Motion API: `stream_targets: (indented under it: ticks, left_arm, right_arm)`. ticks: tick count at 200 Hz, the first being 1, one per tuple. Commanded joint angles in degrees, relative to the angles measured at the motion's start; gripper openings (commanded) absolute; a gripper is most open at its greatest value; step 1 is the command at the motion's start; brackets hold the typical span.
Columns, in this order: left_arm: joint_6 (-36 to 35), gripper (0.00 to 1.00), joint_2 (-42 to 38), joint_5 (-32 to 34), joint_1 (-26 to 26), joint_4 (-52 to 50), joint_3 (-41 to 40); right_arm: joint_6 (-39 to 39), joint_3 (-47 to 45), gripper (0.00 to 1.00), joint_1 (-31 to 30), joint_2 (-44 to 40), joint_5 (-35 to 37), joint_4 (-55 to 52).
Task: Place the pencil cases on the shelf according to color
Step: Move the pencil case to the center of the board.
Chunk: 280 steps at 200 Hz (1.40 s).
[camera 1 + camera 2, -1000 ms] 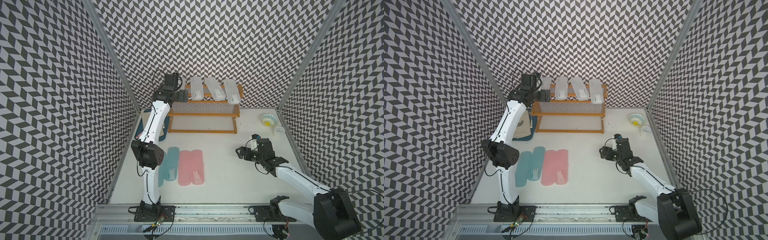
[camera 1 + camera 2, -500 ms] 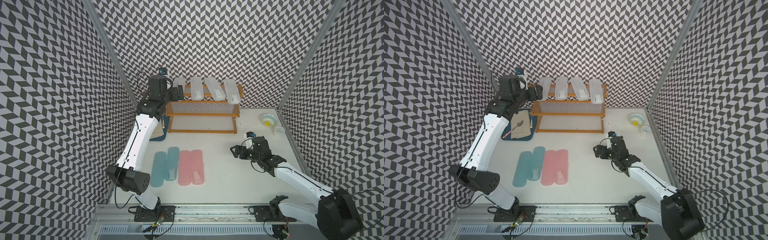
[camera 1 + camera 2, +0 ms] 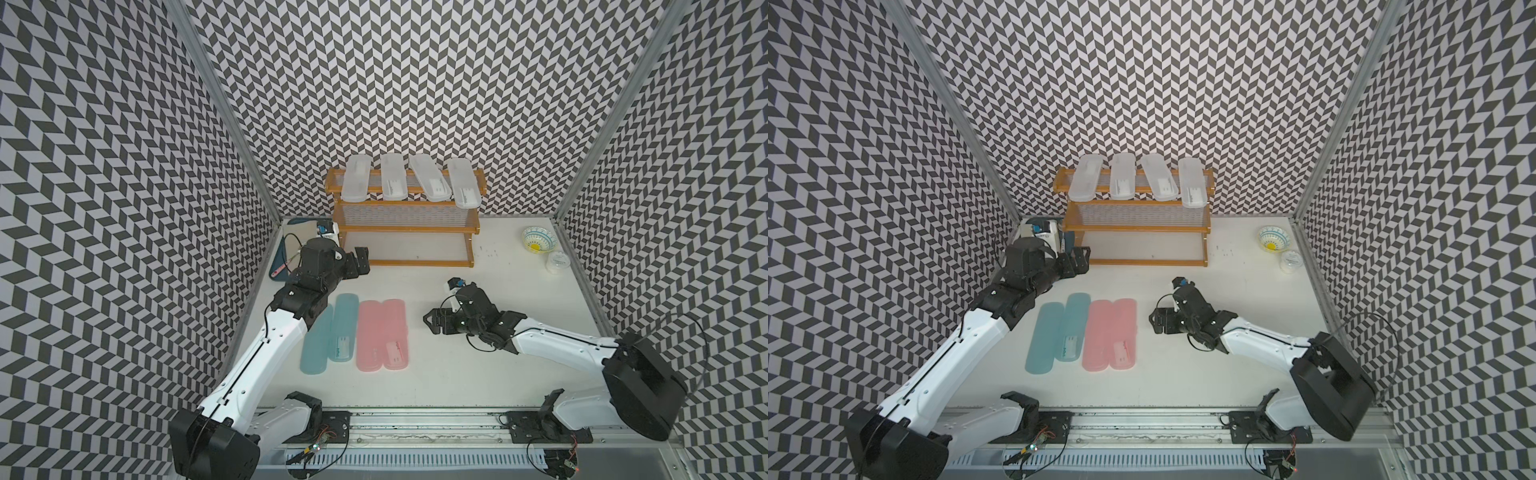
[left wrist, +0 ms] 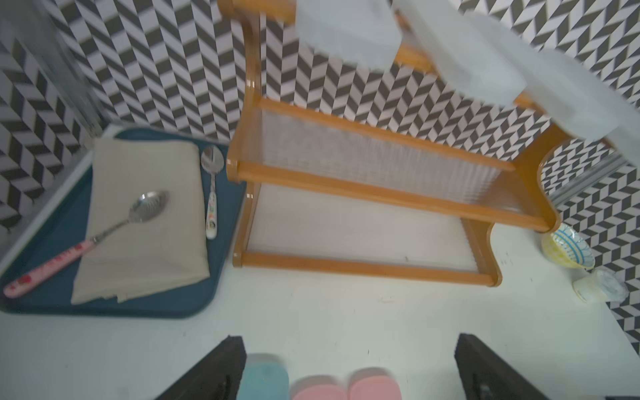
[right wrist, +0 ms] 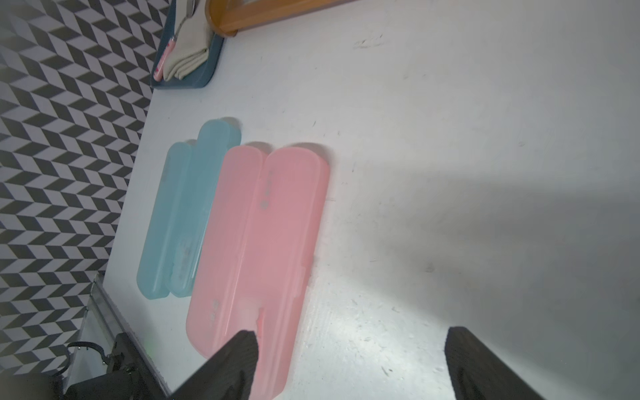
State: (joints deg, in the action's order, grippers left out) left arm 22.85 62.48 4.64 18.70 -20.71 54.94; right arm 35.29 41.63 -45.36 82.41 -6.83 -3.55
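Several frosted white pencil cases [image 3: 393,178] lie across the top tier of the shelf [image 3: 415,263] in both top views. Two teal pencil cases [image 3: 343,328] and two pink ones [image 3: 395,332] lie side by side on the table. My left gripper [image 3: 360,261] hangs open and empty high in front of the shelf's left end, beyond the teal cases' far ends [image 4: 265,381]. My right gripper [image 3: 432,326] is open just right of the pink cases [image 5: 294,225], apart from them, holding nothing.
A dark blue tray [image 4: 45,298] with a folded cloth [image 4: 145,221] and two spoons sits left of the shelf, under my left wrist. A patterned bowl [image 3: 539,240] and a small white tub [image 3: 557,262] stand at the back right.
My left arm has drawn back from the shelf's top tier and sunk a little, still high above the table. My right gripper has moved left toward the pink cases and stayed open.
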Motion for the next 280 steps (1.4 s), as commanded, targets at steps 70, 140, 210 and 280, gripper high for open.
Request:
stream_targets:
  ticks: [70,140,210,280]
  left_arm:
    - [8.64,1.00,1.42,-0.74,-1.72,6.87,-10.09]
    - [9.85,1.00,2.26,0.08,-3.78,8.16,-13.37]
    - [10.48,1.00,3.84,-1.74,-3.76,9.78,-15.54]
    - [9.92,1.00,2.65,-0.96,-3.76,10.19,-15.62]
  right_arm:
    - [0.25,16.26,0.91,-10.94,17.66,5.54,-4.42]
    - [-1.48,24.09,0.92,-13.77,26.94,10.97,-10.56]
    - [-1.97,25.01,0.95,-13.76,29.75,22.30,-19.27]
    - [-5.24,8.13,0.95,-0.84,14.09,20.50,-13.65]
